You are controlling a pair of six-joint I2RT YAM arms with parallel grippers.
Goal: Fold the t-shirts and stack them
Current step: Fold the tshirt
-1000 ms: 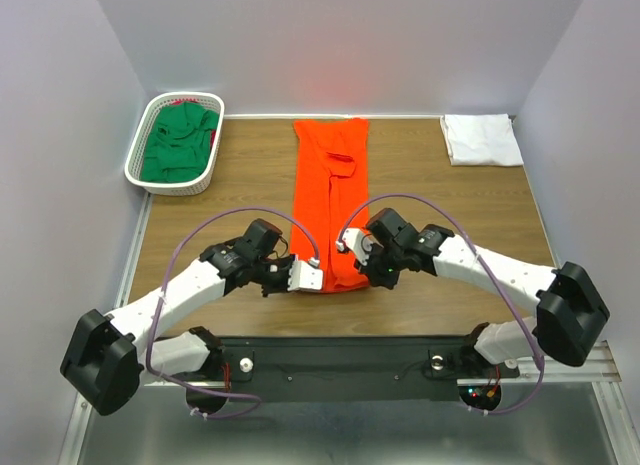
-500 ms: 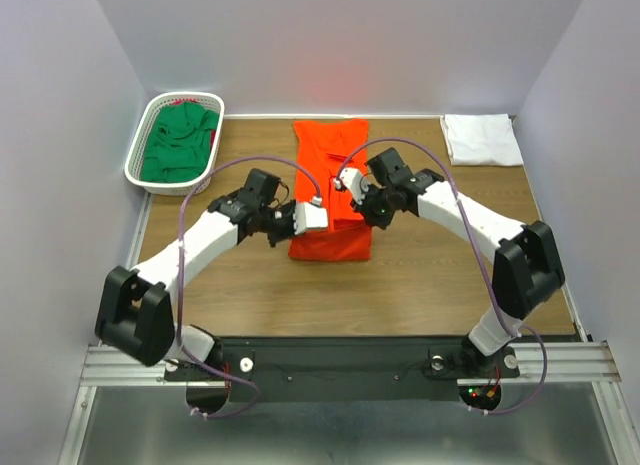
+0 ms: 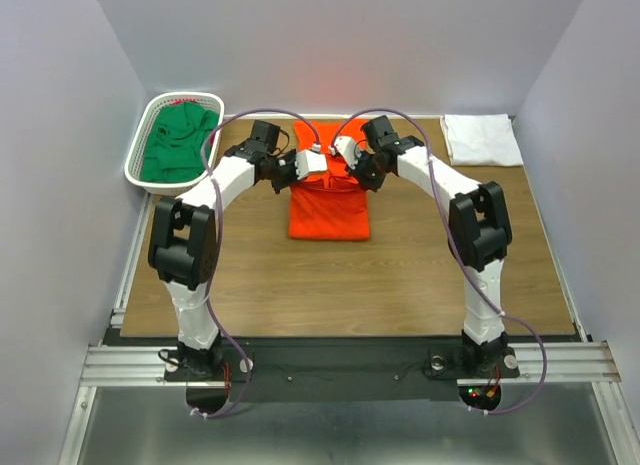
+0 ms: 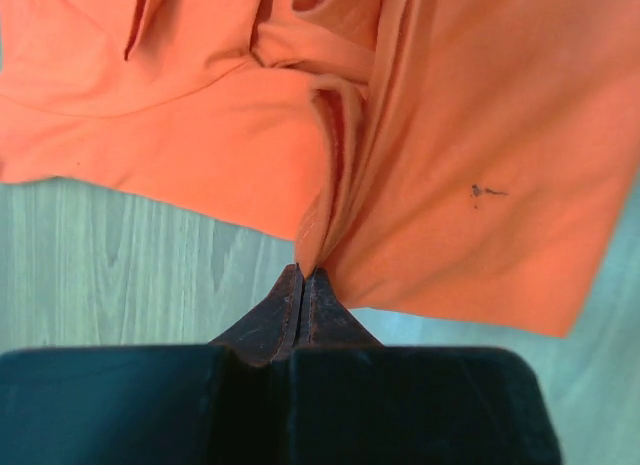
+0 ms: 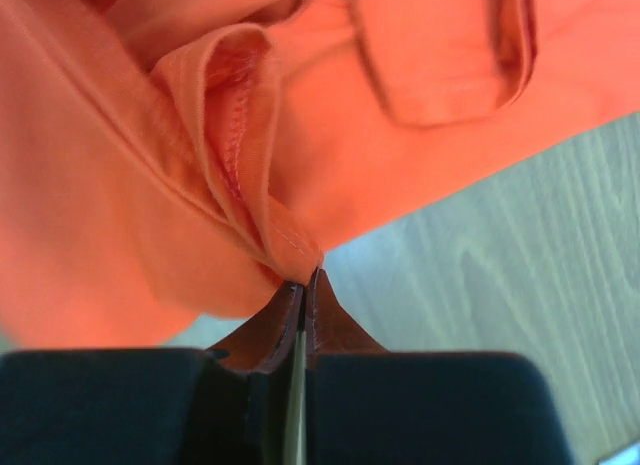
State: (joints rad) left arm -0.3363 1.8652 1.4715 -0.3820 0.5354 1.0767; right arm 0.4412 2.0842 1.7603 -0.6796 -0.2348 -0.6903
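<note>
The orange-red t-shirt (image 3: 330, 207) lies folded over on itself at the far middle of the table. My left gripper (image 3: 303, 166) is shut on its hem at the left side, and the pinched cloth (image 4: 330, 215) shows in the left wrist view above my gripper (image 4: 303, 277). My right gripper (image 3: 350, 162) is shut on the hem at the right side; the bunched edge (image 5: 280, 235) shows at my gripper (image 5: 303, 283). A white t-shirt (image 3: 482, 139) lies folded at the far right corner. A dark green t-shirt (image 3: 180, 143) lies in the basket.
The white mesh basket (image 3: 135, 165) stands at the far left corner. The wooden table (image 3: 340, 285) is bare in front of the orange-red shirt. Walls close in on the left, right and back.
Both grippers have carried the near hem of the orange-red t-shirt away from me, from the near edge to the far part, folding the shirt in half. Both arms are now stretched out.
</note>
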